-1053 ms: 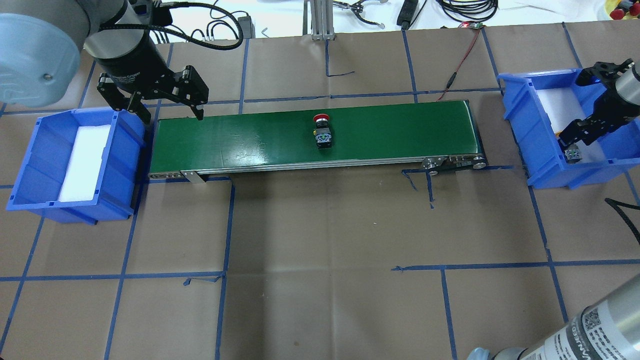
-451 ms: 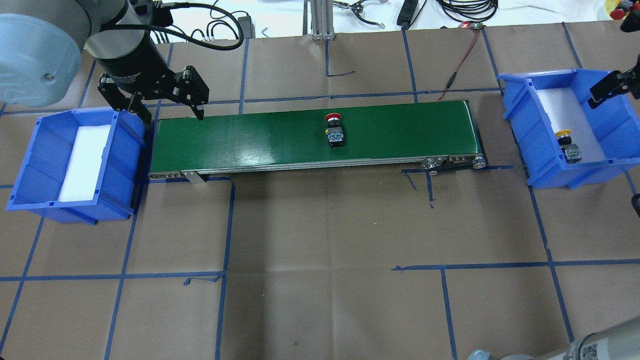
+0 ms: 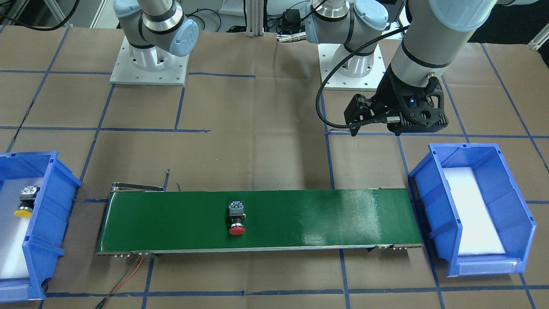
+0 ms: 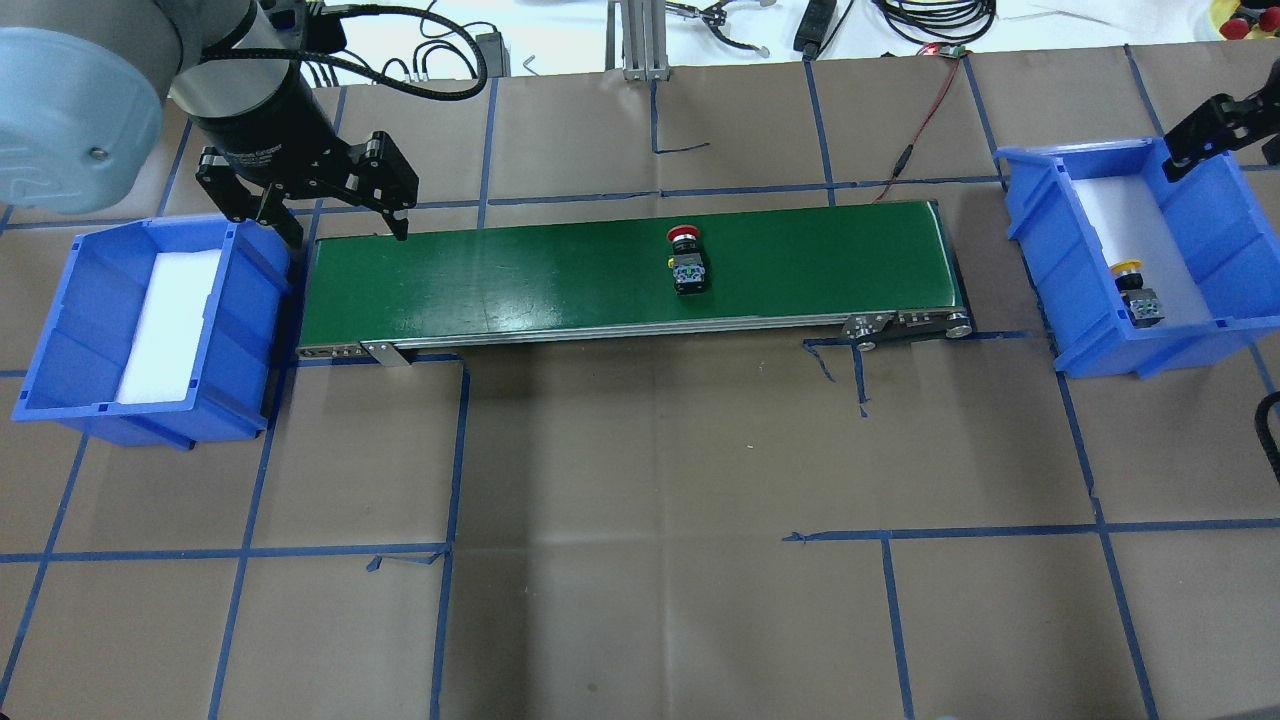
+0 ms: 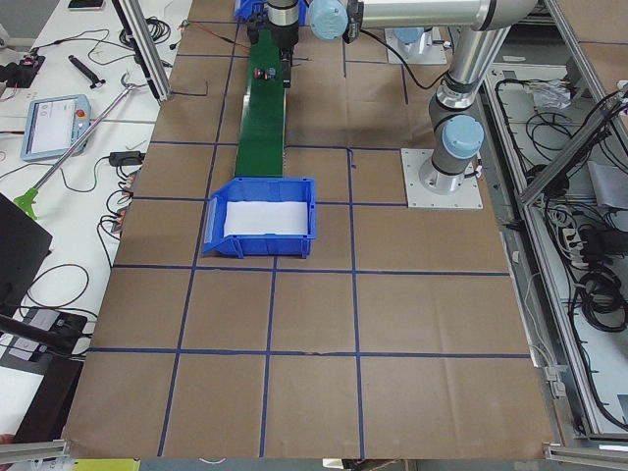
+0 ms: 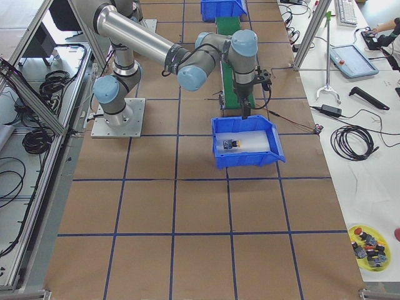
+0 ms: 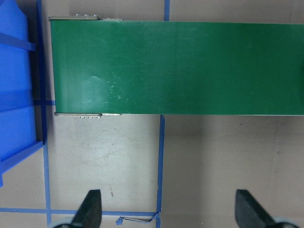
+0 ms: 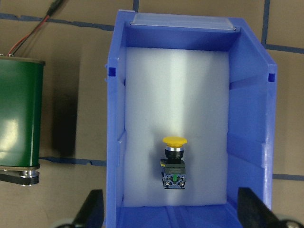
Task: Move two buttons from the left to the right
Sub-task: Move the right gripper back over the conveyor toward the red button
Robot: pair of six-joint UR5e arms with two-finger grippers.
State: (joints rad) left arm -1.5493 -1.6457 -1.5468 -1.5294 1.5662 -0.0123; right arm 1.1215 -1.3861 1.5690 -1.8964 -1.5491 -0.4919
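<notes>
On the glossy green belt [image 4: 520, 270] lies the red-capped button [image 4: 688, 262], the yellow-capped button [image 8: 174, 161] rests on white foam [image 8: 190, 95] in the blue bin [image 8: 247, 123], and the left end effector [image 4: 347, 237] and right end effector [image 8: 172, 211] are spread.

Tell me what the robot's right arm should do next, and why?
Probably the right gripper, open and empty above the right bin, should swing over to the right end of the belt. The yellow button already lies in that bin, while the red button sits mid-belt with nothing holding it.
</notes>
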